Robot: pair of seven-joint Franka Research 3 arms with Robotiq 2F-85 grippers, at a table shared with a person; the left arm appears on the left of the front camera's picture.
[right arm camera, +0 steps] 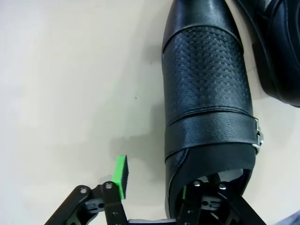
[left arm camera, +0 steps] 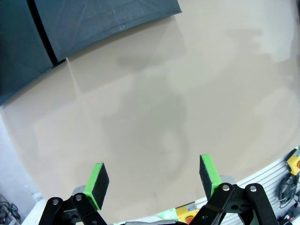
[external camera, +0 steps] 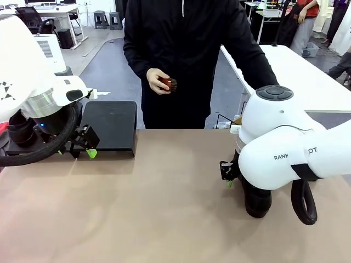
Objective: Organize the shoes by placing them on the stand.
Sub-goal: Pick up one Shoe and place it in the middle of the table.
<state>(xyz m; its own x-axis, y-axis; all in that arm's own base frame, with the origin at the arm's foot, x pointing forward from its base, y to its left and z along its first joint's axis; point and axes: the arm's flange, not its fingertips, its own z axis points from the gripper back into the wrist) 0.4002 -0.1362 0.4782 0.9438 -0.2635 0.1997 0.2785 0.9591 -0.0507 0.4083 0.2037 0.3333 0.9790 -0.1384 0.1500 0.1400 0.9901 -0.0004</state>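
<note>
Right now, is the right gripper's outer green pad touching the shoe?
Apart. The right wrist view shows bare table between that pad and the shoe; the other jaw sits inside.

Left gripper (left arm camera: 153, 178) hovers high at the far left, jaws wide; right gripper (right arm camera: 153, 183) points down near right, jaws partly apart.

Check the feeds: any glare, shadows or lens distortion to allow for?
Front view: the right arm looms white near the lens; a pink cast tints the bottom-left corner. Left wrist view: fisheye curves the table edge, faint grey shadows beyond the open left end effector. Right wrist view: sharp, soft sheen on the shoe, a shadow by the right end effector.
</note>
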